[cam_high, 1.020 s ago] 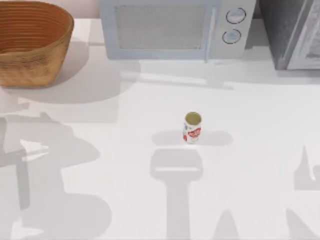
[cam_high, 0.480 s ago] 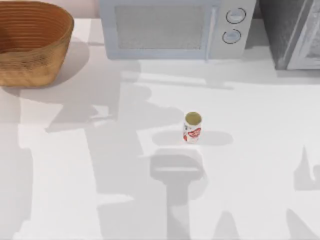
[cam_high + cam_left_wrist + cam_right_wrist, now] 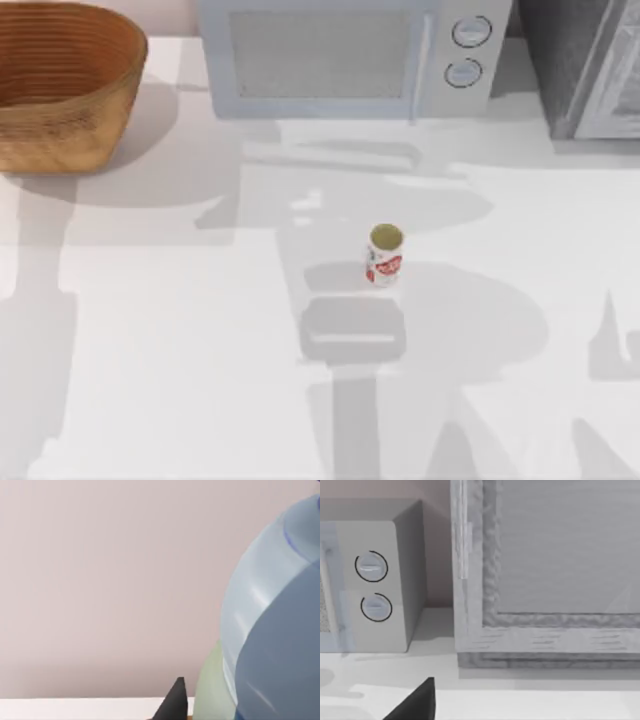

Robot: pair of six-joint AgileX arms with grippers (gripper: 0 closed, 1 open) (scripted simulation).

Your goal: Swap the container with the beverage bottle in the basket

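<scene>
Shadows have slid across our table; the can has not moved.

The container [image 3: 385, 255] stands upright mid-table [image 3: 180, 330], well apart from the basket [image 3: 60, 85] at the far left corner, as half a second ago. The beverage bottle [image 3: 270, 630] looms against our left wrist camera, beside one dark fingertip [image 3: 172, 702]; whether that claw grips it we cannot tell. Our right wrist faces the grey cabinet.

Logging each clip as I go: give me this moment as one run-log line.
can: upright mid-table, untouched | basket: far left corner | bottle: close against left gripper | microwave: behind can
</scene>
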